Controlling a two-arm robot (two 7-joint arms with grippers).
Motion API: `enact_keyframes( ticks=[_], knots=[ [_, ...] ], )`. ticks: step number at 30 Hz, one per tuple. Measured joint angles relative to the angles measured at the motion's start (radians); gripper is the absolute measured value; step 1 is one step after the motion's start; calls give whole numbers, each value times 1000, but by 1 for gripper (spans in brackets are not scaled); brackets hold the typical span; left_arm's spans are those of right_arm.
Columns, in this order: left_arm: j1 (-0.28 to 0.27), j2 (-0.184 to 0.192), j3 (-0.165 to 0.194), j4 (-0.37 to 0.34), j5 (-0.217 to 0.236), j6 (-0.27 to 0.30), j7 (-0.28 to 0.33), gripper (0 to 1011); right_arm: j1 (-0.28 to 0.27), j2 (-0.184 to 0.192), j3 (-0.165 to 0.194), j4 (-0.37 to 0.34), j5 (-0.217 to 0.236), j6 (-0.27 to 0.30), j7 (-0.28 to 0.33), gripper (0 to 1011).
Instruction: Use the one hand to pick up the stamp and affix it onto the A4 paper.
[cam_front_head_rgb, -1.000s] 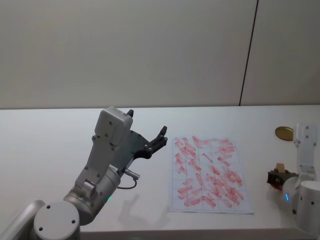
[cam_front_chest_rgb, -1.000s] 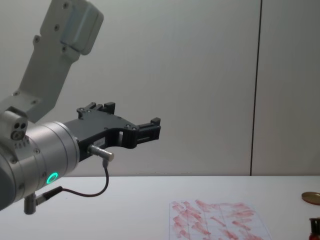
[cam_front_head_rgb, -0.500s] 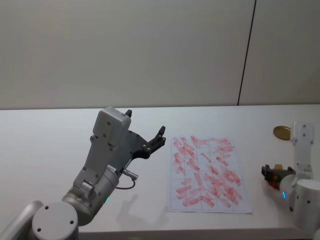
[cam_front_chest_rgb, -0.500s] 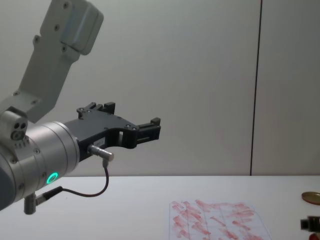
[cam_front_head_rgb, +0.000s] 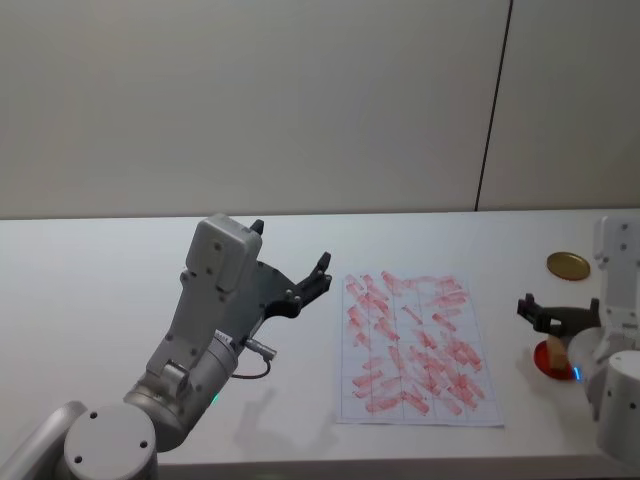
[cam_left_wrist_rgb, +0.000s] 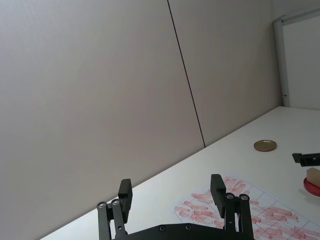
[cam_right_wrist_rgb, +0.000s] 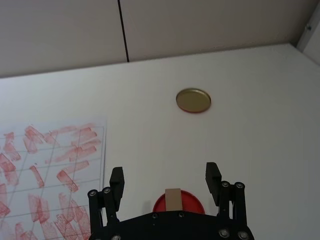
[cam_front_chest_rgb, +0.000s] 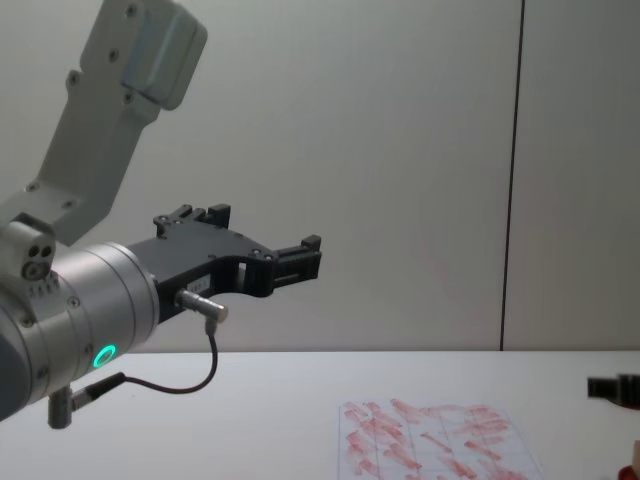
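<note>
From the right wrist cam the stamp is seen upright on a red pad betw. spread right gripper fingers, untouched; left gripper is held raised w/ fingers apart.

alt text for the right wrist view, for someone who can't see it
The right gripper hangs open over a white table, its two black fingers either side of a small tan stamp standing on a round red pad. A sheet of paper covered in red stamp marks lies to one side, and a flat gold disc sits farther off near the wall.
</note>
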Motion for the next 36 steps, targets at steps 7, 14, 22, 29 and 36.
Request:
enact_keyframes(
  ticks=[7, 14, 22, 29, 36],
  knots=[
    [0, 0, 0, 0, 0, 0, 0, 993, -66, 19, 3, -115, -22, -45, 40, 1001],
    [0, 0, 0, 0, 0, 0, 0, 993, -143, 46, 10, -225, -40, -104, 94, 1001],
    [0, 0, 0, 0, 0, 0, 0, 993, -198, 66, 17, -304, -53, -144, 136, 1001],
    [0, 0, 0, 0, 0, 0, 0, 993, -223, 75, 20, -340, -58, -162, 154, 1001],
    [0, 0, 0, 0, 0, 0, 0, 993, -238, 81, 22, -359, -62, -172, 164, 1001]
  ],
)
